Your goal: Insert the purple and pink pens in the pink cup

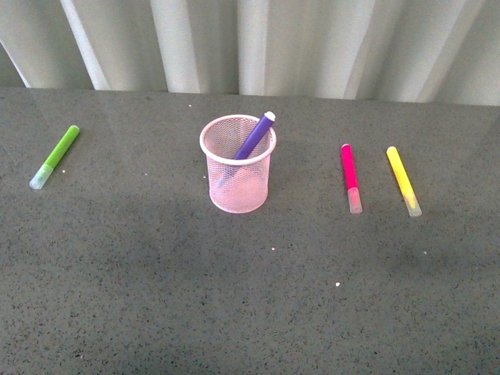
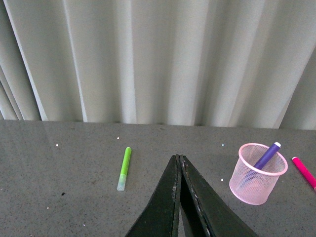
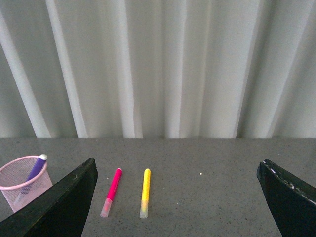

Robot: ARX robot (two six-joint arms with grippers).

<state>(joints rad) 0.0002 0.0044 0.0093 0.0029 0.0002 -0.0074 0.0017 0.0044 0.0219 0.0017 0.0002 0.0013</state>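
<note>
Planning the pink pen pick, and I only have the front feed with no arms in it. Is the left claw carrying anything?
Observer: No. The left claw is shut, its fingers pressed together with nothing between them.
Operator: And the right one, is it ready for a grab?
Observer: The right claw is open wide and empty. In its wrist view the pink pen lies on the table ahead, in the gap between its fingers, and is not touched.
</note>
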